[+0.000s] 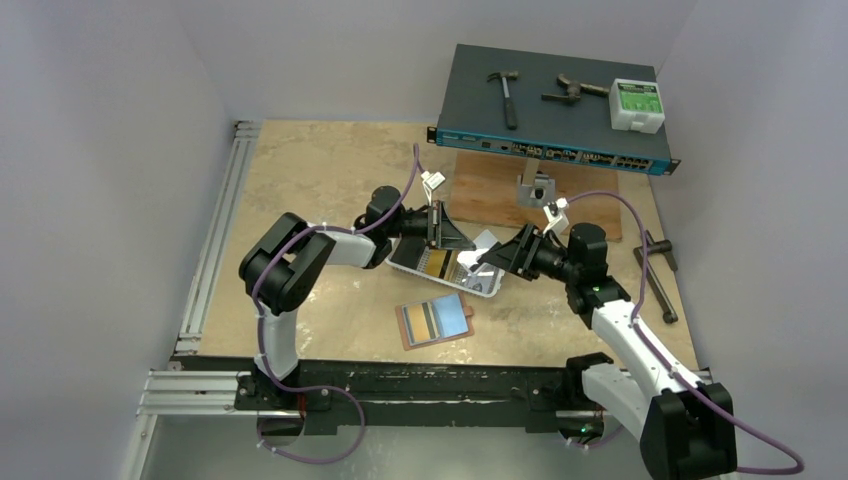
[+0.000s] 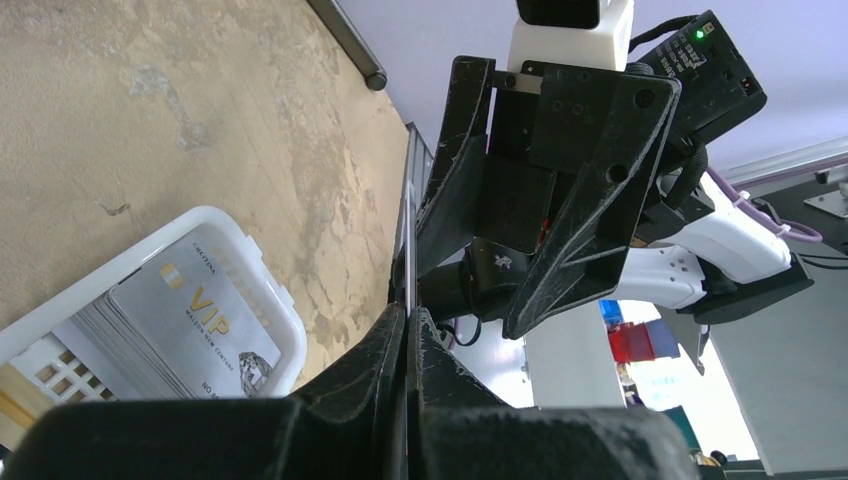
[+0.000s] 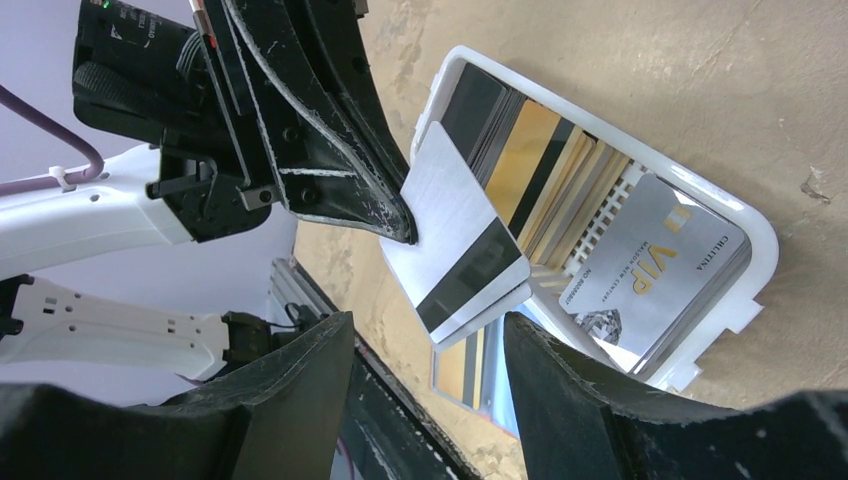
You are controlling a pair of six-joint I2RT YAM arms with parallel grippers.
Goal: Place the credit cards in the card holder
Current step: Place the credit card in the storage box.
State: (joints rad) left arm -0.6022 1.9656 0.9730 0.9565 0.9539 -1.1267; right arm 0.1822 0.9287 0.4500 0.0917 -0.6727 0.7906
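Over on the left of the top view, the left arm reaches in across the mottled beige worktop [image 1: 320,180]. Its tool [image 2: 408,335] is pressed tight together on a pale silver plastic card with a black magnetic stripe [image 3: 465,250]. The left wrist view shows that card edge-on as a thin line pinched between the black fingers.

Just beneath, mid-frame, sits the white oblong plastic tray [image 3: 765,245]. It is packed with more credit cards standing in a row, gold and dark ones, with a silver VIP card [image 3: 650,270] lying face up at one end.

Below the tray, lower centre of the top view, the reddish-brown leather card holder [image 1: 404,328] lies flat on the worktop. Black, yellow and blue stripes show inside it, and it lies apart from both tools.

Moving right, the right tool [image 3: 430,340] faces the left one. Its two black fingers are spread apart on either side of the held card's lower corner. Whether they touch it, I cannot tell.
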